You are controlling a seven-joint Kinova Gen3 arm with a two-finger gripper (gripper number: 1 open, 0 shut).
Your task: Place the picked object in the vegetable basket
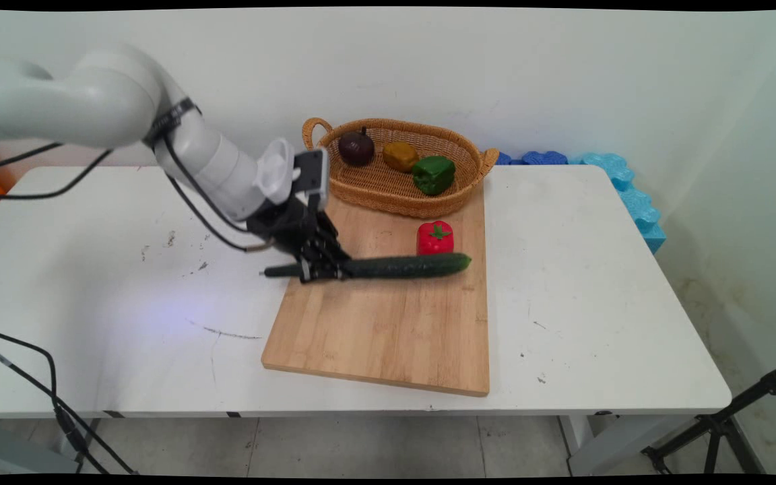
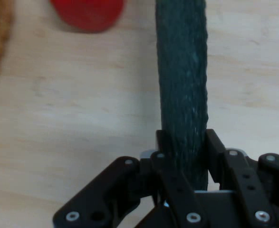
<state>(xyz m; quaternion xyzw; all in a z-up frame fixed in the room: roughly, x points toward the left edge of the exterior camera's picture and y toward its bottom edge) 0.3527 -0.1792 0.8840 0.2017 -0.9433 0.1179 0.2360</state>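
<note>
Cucumber lies lengthwise across the upper part of the cutting board, just beside the red tomato. Gripper jaws are clamped on its left end, near the board's edge. Judged stiff, light, somewhat slick; an end grip invites sagging, mid-length would balance better. Basket behind holds three vegetables.

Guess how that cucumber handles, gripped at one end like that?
Probably stiff: the cucumber runs straight out from the claw without drooping. Held near its end, its long free length may lever and twist in the grip. Being round, it could roll on the cutting board toward the red pepper.
</note>
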